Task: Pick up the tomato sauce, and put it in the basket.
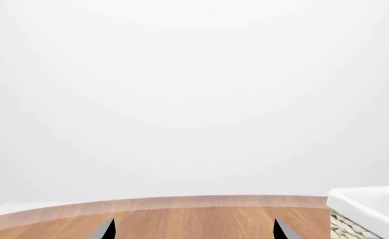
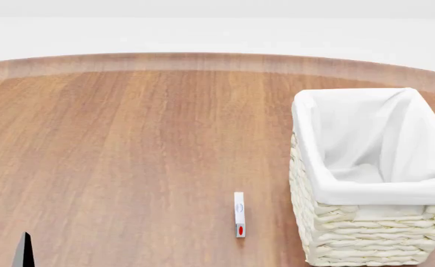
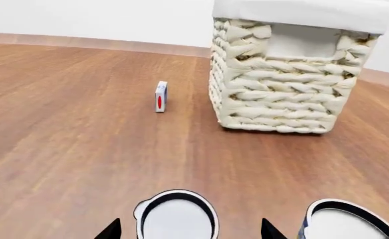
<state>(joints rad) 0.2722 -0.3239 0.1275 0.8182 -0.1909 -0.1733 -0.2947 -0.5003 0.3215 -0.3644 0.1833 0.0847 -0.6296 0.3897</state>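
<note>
Pick-up stage here, nothing lifted yet! The right gripper (image 3: 189,231) has its jaws spread wide and holds nothing. Only its two dark tips show in the right wrist view, and sitting in the gap between them is a round silver top with a dark rim. I take that for the tomato sauce (image 3: 176,218), though its label is out of sight from this angle. It stands on the near part of the tabletop (image 2: 128,139), closer to the robot than anything else, and the head camera misses it altogether.

Whether the tips are already level with the can's sides or hang above it, I can't tell. Careful now: a second can (image 3: 345,219) stands just beside it, a sliver of blue showing on its side, outside the jaws. That one is not wanted.

The next move, by my reckoning, is to settle the fingers down on either side of the can, close, and lift straight up without nudging the neighbour.

The basket (image 3: 281,84) waits farther in, toward the tabletop's right edge and well apart from the can, its white liner (image 2: 366,139) open. A small white box (image 2: 239,214) stands near its left wall. The left gripper (image 1: 193,231) is also open and empty, over bare wood.
</note>
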